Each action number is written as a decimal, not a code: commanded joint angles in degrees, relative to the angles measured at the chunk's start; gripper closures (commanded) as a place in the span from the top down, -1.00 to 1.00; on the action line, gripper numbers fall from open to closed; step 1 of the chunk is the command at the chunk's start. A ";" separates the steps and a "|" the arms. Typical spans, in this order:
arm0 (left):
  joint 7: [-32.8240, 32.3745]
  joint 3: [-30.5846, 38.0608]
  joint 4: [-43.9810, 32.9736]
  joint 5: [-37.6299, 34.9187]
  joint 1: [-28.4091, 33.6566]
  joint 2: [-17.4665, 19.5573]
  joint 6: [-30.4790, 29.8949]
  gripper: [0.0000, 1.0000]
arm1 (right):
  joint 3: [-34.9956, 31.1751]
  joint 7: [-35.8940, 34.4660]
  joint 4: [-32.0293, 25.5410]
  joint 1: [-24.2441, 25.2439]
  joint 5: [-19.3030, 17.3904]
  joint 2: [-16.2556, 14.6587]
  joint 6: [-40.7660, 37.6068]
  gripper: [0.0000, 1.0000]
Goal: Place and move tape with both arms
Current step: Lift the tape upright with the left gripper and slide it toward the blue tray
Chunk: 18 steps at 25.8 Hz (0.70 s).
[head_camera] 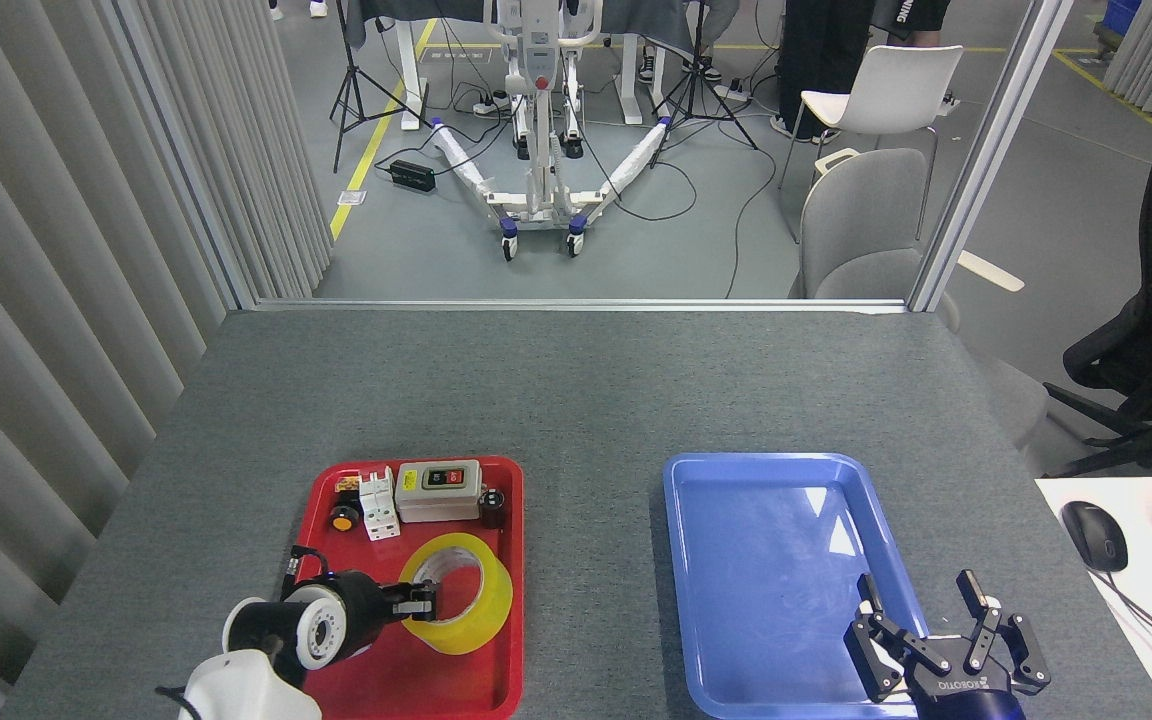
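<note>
The left pincer (423,601) grips the near wall of the tape (459,593), which is tilted up over the red tray (506,640). The lift step is in hand. Next it needs carrying toward the blue tray (766,500), where the right pincer (926,620) waits spread wide.

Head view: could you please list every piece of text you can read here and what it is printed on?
"ROBOTIQ": on the right gripper, seen upside down.
Grey switch box: its label is too small to read.
The tape: printing on its core is blurred, unreadable.
Left gripper: no text visible.
</note>
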 commanded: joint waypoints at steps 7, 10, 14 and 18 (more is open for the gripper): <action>7.91 9.22 -6.82 45.02 6.37 -1.29 10.02 -1.00 | -0.17 0.08 -0.24 -0.09 0.94 0.10 0.07 1.00; 1.49 9.05 -6.20 52.05 8.48 -1.55 0.97 -1.00 | -0.26 -0.01 -0.59 -0.96 0.94 -0.16 -0.46 1.00; -0.27 5.80 -2.16 57.32 10.06 -2.96 -10.54 -1.00 | -0.17 0.34 -0.59 -3.51 0.86 0.01 -1.60 1.00; -0.88 1.14 0.21 64.62 11.38 -2.96 -15.81 -1.00 | 0.27 0.26 -0.59 -5.09 0.07 -0.42 -6.61 1.00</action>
